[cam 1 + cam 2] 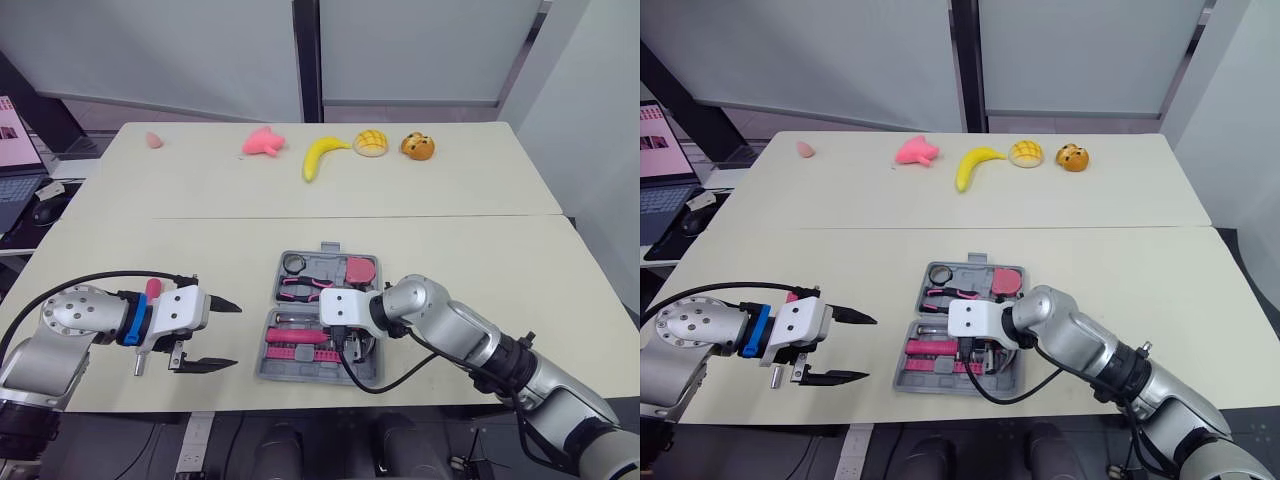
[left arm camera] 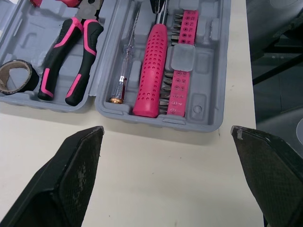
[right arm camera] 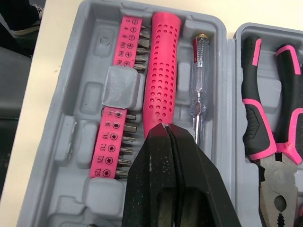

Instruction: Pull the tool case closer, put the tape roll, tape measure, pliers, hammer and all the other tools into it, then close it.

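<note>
Left eye view shows the open grey plastic tool case [image 1: 268, 368] lying on the near cream table [image 1: 480, 262], the right gripper [image 3: 166, 128] with fingers pressed together over its pink perforated handle [image 3: 161, 71], and the left gripper [image 1: 237, 335] spread wide just left of the case.

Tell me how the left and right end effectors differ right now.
The left end effector is open; the right end effector is shut. The left hangs over the table beside the tool case; the right points into the case, tip at the pink handle. Both have black fingers.
</note>
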`<state>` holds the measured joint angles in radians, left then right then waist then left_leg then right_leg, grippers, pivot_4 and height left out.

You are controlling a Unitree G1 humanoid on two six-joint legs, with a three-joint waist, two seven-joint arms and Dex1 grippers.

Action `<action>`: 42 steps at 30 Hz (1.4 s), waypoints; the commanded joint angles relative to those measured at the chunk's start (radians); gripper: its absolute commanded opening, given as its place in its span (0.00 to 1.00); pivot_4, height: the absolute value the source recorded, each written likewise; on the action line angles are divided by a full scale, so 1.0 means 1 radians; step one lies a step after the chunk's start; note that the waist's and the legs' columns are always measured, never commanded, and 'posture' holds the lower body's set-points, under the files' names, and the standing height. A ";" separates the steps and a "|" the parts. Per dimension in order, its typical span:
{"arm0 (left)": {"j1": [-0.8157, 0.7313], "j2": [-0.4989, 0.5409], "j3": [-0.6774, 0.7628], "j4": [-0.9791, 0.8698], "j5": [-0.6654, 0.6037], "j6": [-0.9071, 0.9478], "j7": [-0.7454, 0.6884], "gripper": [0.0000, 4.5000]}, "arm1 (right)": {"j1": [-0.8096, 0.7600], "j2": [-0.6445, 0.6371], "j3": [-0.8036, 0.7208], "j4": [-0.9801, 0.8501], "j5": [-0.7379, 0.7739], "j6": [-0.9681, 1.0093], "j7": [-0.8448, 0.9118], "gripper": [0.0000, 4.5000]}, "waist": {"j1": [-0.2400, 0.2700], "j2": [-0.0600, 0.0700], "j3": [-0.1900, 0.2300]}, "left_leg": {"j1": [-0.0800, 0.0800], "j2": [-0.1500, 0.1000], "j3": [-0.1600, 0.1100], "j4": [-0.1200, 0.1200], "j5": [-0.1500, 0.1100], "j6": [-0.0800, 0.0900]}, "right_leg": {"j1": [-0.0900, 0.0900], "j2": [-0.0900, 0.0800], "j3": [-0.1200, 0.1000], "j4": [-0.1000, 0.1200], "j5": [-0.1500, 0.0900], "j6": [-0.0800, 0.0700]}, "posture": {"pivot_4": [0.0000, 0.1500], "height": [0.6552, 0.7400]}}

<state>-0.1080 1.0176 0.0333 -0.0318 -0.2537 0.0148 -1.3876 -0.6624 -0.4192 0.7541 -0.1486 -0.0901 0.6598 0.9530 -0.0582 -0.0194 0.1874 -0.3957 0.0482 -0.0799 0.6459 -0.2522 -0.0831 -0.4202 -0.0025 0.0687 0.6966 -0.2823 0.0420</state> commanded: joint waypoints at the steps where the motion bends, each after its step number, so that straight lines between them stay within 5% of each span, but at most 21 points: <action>1: 0.004 0.003 0.005 -0.019 -0.011 -0.005 -0.002 1.00 | 0.014 0.014 0.007 0.011 -0.021 -0.037 -0.004 0.00 | 0.000 0.000 0.000 | 0.000 0.000 0.000 0.000 0.000 0.000 | 0.000 0.000 0.000 0.000 0.000 0.000 | 1.00 0.83; 18: 0.022 -0.007 0.018 -0.021 -0.024 0.001 0.010 1.00 | 0.052 0.037 -0.019 0.075 -0.047 -0.126 0.012 0.00 | -0.007 -0.002 -0.001 | 0.004 0.001 0.000 0.000 0.000 0.000 | 0.002 0.001 0.001 0.001 0.000 0.000 | 1.00 0.83; 27: 0.104 -0.049 0.230 0.039 -0.157 0.096 0.123 1.00 | 0.128 -0.013 -0.337 -0.217 0.096 -0.132 -0.036 0.00 | -0.003 -0.002 -0.001 | 0.001 0.001 -0.001 0.000 0.000 0.000 | 0.000 0.001 0.000 0.001 0.000 0.000 | 1.00 0.83; 38: 0.211 -0.109 0.588 0.295 -0.232 0.252 0.369 1.00 | 0.507 -0.337 -0.872 -0.362 0.246 -0.098 -0.031 0.00 | 0.005 -0.003 -0.001 | 0.002 0.000 -0.001 -0.001 0.000 0.000 | 0.001 0.000 0.000 0.000 0.000 -0.001 | 1.00 0.83; 42: 0.283 -0.128 0.652 0.353 -0.228 0.258 0.398 1.00 | 0.654 -0.366 -0.966 -0.358 0.267 -0.148 -0.031 0.17 | -0.003 -0.003 -0.001 | 0.004 0.000 0.001 -0.001 0.000 0.000 | 0.002 0.000 0.002 0.000 -0.001 0.000 | 1.00 0.83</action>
<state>0.1537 0.8947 0.6325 0.3067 -0.4709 0.2751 -1.0043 -0.0283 -0.7736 -0.1589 -0.4739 0.1483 0.5440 0.9197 -0.0611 -0.0228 0.1860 -0.3915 0.0482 -0.0785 0.6447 -0.2521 -0.0829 -0.4180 -0.0026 0.0705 0.6967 -0.2833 0.0421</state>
